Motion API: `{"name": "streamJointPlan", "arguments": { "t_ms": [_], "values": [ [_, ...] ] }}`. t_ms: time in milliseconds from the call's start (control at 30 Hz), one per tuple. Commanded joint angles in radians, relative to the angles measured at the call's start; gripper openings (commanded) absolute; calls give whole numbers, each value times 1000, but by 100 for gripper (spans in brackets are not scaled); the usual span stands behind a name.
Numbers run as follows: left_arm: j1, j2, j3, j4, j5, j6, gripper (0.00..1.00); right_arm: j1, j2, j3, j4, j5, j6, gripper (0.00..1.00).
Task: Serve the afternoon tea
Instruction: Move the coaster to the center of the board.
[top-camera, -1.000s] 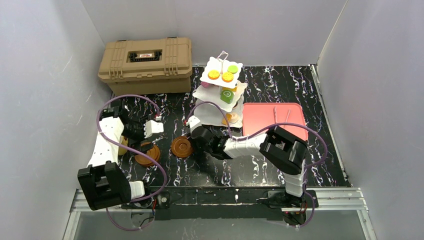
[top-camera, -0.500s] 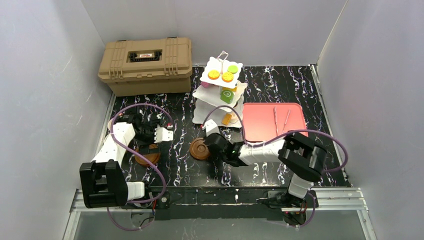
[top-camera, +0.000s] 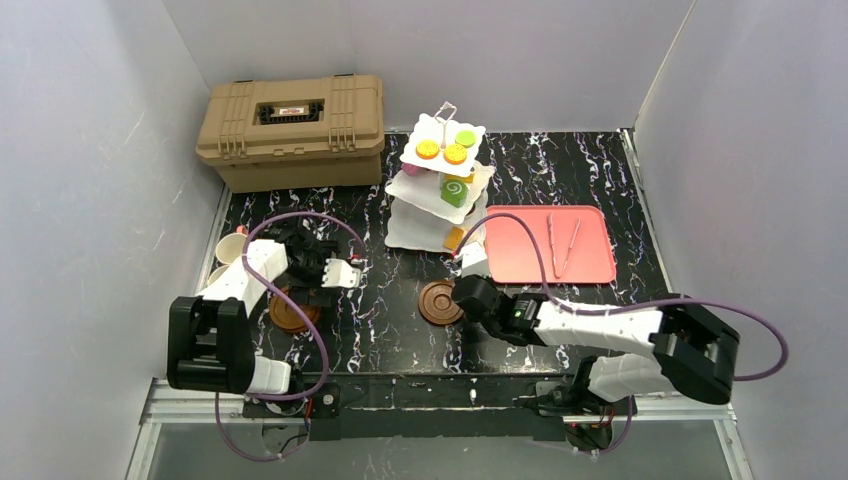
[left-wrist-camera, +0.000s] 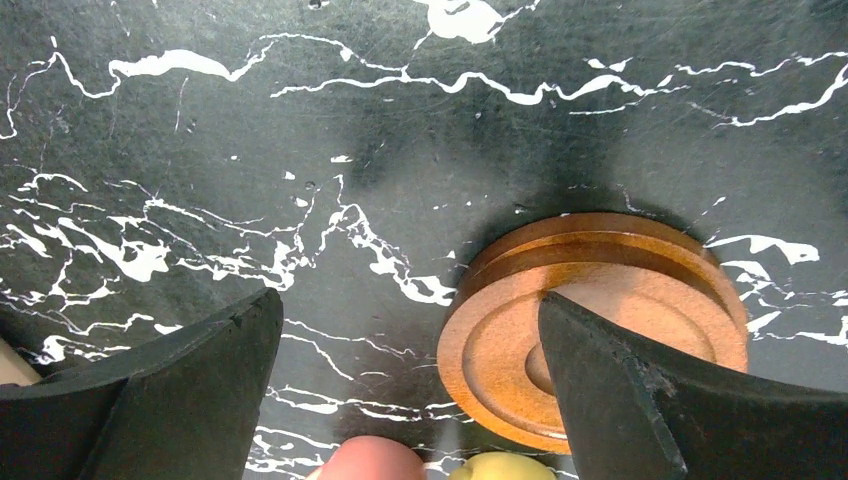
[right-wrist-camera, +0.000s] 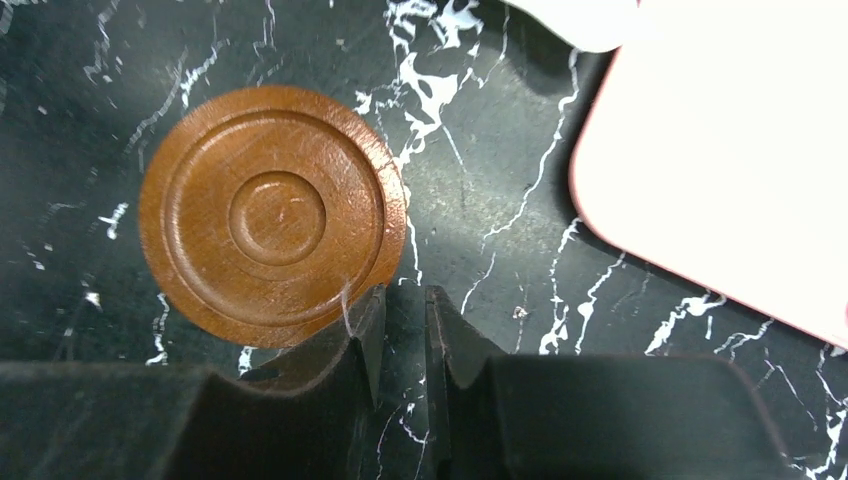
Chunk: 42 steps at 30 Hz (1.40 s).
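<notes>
The tan case (top-camera: 290, 130) at the far left has a small red-and-white label in its lid recess, too small to read.

The white three-tier stand (top-camera: 425, 232) is at far centre with a wire loop on top. It carries toy pastries (top-camera: 441, 152): orange and green rounds on the top tier and a green swirl piece on the middle one. One brown saucer (right-wrist-camera: 262, 215) with ringed grooves lies flat on the black marbled table (top-camera: 400, 340), near centre. A stack of saucers (left-wrist-camera: 600, 265) lies to the left. Two pale cups (top-camera: 226, 248) sit close to the left wall.

The right gripper (right-wrist-camera: 405, 295) has its jaws drawn narrow, with only table showing in the slim gap. Its left finger overlaps the lone saucer's near rim. The left gripper (left-wrist-camera: 408, 300) is spread wide over the table, holding nothing, with the stack partly under its right finger.

The pink-red tray (top-camera: 510, 250) lies just right of the stand and far-right of the lone saucer. Bare table shows between the two saucer spots, and grey walls close the left, right and far edges.
</notes>
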<state>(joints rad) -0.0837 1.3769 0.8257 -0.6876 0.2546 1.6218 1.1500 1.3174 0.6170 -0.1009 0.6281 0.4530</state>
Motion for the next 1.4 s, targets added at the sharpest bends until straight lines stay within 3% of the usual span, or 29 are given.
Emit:
{"name": "streamJointPlan", "arguments": {
  "t_ms": [0,200,600,1367],
  "values": [
    [-15,18,23,-25,-46,16,98,-5,-102,9,-57,64,41,31],
    [-13,9,90,-127,-28,15,98,-6,-121,41,-77,62,33,31],
    [-69,35,-14,-6,-75,17,98,-6,-144,62,-66,69,42,32],
    [-492,201,136,122,-101,-452,98,-6,-212,15,-91,95,87,33]
  ]
}}
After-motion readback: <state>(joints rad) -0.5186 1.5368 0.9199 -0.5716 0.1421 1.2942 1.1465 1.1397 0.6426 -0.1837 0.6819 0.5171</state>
